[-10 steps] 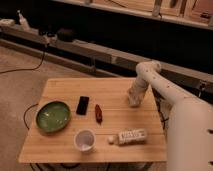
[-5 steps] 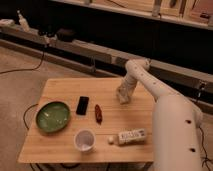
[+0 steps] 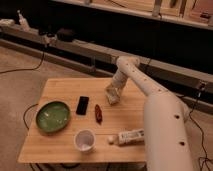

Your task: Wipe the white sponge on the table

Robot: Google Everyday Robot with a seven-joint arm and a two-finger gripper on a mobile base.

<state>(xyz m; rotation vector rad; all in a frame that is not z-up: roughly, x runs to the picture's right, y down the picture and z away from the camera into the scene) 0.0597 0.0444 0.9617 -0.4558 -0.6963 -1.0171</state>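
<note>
The wooden table (image 3: 60, 145) fills the middle of the camera view. My white arm reaches from the right and bends down to the table's back centre. My gripper (image 3: 114, 98) is there, pointing down and shut on the white sponge (image 3: 112, 93), a pale block pressed against the table top. The gripper's wrist hides part of the sponge. The sponge is right of the black phone (image 3: 82, 105) and just behind the small reddish-brown object (image 3: 98, 113).
A green bowl (image 3: 52, 116) sits at the table's left. A white cup (image 3: 84, 140) stands near the front edge, and a long white bottle (image 3: 127, 136) lies to its right. My arm's body covers the right side. Cables lie on the floor to the left.
The gripper has slid leftwards across the table top with the sponge, from the right side towards the centre. The other objects have stayed put.
</note>
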